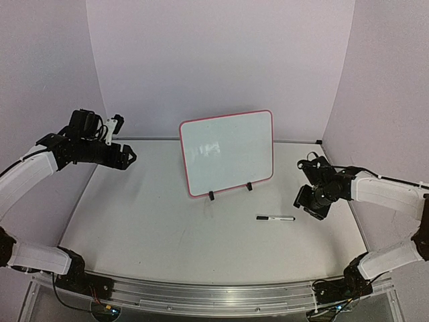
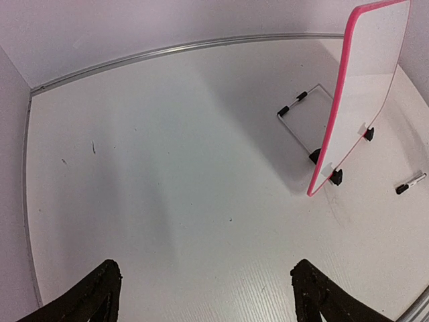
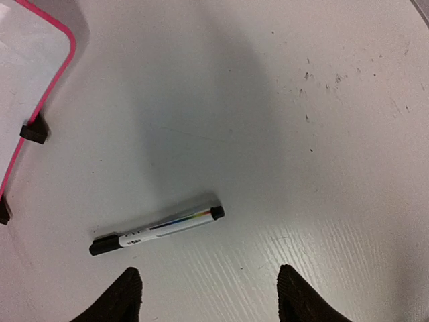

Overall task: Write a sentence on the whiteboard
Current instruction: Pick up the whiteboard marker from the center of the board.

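Right claw: fingers spread apart with nothing between them, held above the table. Marker pen: lies flat on the table just ahead of this claw's fingertips, nearer the finger on the left of the wrist view, and touches neither. Its barrel is white and both ends are black. Whiteboard: stands on two black feet and leans back slightly. It is farther ahead of the right claw than the pen and off to its left, so only the pink-framed corner enters that wrist view. Left claw: wide open and empty, held high over the table. The whiteboard stands well apart from it, ahead and to its right, seen nearly edge-on with a wire prop behind it. The pen lies beyond the board from this claw.
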Controlling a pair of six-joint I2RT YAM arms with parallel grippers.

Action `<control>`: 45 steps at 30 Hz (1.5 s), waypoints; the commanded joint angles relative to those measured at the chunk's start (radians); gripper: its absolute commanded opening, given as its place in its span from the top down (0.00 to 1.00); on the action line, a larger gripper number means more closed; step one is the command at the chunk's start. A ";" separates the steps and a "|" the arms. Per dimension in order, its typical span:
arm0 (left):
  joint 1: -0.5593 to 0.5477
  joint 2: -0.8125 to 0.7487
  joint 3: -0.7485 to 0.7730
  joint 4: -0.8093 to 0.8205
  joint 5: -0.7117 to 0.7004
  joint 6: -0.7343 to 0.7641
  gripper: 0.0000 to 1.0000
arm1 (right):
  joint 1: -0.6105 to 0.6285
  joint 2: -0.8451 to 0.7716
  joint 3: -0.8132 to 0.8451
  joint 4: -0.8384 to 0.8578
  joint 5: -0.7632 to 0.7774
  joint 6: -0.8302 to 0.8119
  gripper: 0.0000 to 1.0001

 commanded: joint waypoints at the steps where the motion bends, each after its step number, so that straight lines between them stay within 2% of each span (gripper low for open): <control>1: 0.001 -0.060 -0.034 0.076 -0.018 0.028 0.12 | -0.048 0.055 0.005 -0.029 -0.127 0.183 0.43; 10: 0.000 -0.048 -0.038 0.080 0.044 -0.011 0.12 | -0.066 0.243 0.108 -0.013 -0.148 0.236 0.51; 24: 0.000 -0.054 -0.030 0.061 0.025 -0.012 0.12 | -0.072 0.334 0.105 0.048 -0.111 0.304 0.52; 38: 0.000 -0.047 -0.029 0.057 0.026 -0.014 0.12 | -0.072 0.423 0.129 0.097 -0.111 0.329 0.57; 42: 0.000 -0.041 -0.029 0.057 0.023 -0.014 0.12 | -0.072 0.440 0.130 0.104 -0.111 0.343 0.63; 45: 0.000 -0.041 -0.029 0.057 0.021 -0.013 0.12 | -0.073 0.445 0.132 0.113 -0.091 0.347 0.71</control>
